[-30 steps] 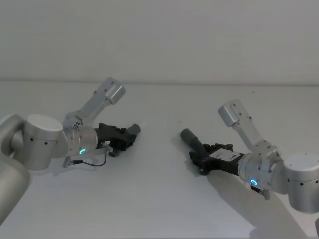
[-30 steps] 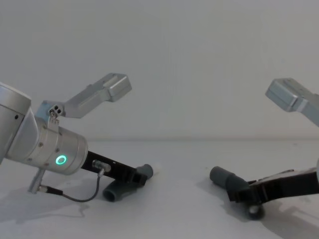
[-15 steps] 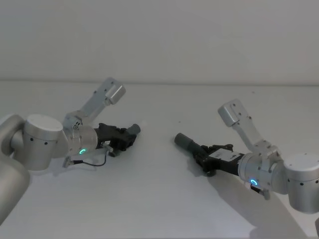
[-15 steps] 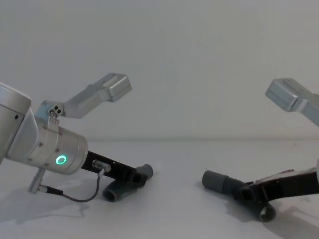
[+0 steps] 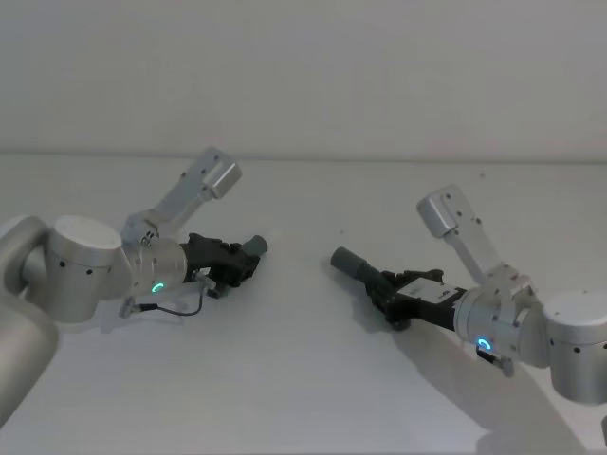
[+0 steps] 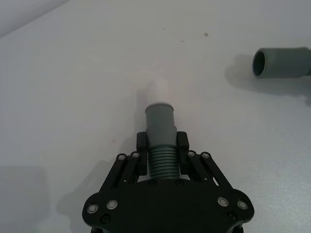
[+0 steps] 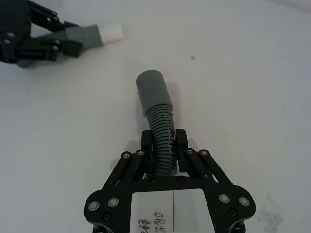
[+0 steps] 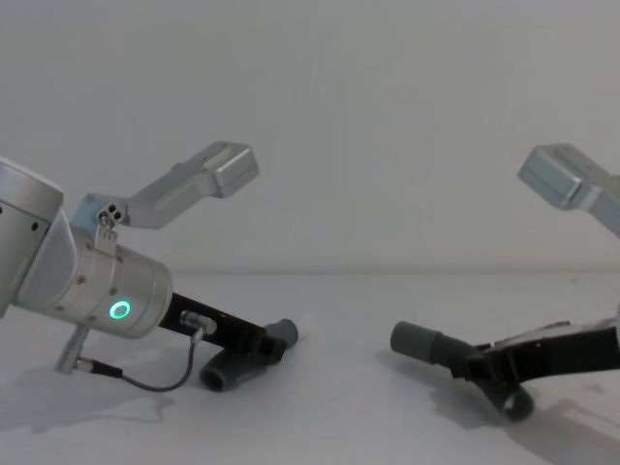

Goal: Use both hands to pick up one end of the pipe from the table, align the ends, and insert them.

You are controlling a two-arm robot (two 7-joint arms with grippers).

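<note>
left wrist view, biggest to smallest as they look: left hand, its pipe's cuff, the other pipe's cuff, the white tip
1. left hand
2-3. its pipe's cuff and other pipe's cuff: look alike, and the other sits farther off, so no ranking
4. white tip

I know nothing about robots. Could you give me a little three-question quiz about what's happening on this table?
1. Fill in: the right hand grips its pipe piece on the ____ section.
2. The white tip is on the piece held by: A) the left hand; B) the right hand.
3. True or false: the two pieces are already plugged together.
Key: 1 ribbed; 2 A; 3 false.
</note>
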